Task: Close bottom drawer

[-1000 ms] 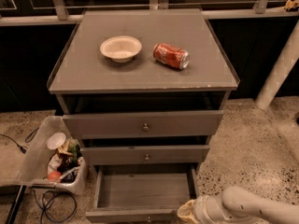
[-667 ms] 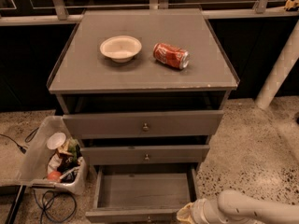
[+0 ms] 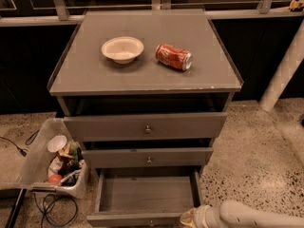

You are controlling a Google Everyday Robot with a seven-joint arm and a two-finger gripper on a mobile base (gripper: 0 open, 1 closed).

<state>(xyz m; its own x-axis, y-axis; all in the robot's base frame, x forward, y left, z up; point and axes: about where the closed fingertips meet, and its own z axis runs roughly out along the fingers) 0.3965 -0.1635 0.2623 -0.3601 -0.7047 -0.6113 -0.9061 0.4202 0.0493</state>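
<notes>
since a second before, the gripper (image 3: 190, 218) had slid a little to the left and lower along the bottom edge of the view, closing on the front right corner of the bottom drawer (image 3: 147, 194). nothing else had shifted.

the bottom drawer stood pulled well out of the cabinet, its bare grey wooden floor and side walls showing, its narrow front panel lying along the lower edge of the view. the gripper sat just beside the right end of that panel, level with it; whether it touched the wood could not be told. whether the gripper was apart or together could not be told either, and nothing was seen held in it. its tip looked pale cream and rounded, and a smooth light tubular arm ran off from it to the right.

above, the middle drawer (image 3: 148, 156) and the top drawer (image 3: 147, 126) were flat grey fronts, each with a small round metal knob at centre. on the smooth grey counter (image 3: 142, 77) sat a shallow off-white bowl (image 3: 122, 49), and just to its right a red can (image 3: 173, 57) lay on its side. a clear plastic bin (image 3: 35, 163) of mixed rubbish stood on the speckled floor (image 3: 247, 151) left of the cabinet.
</notes>
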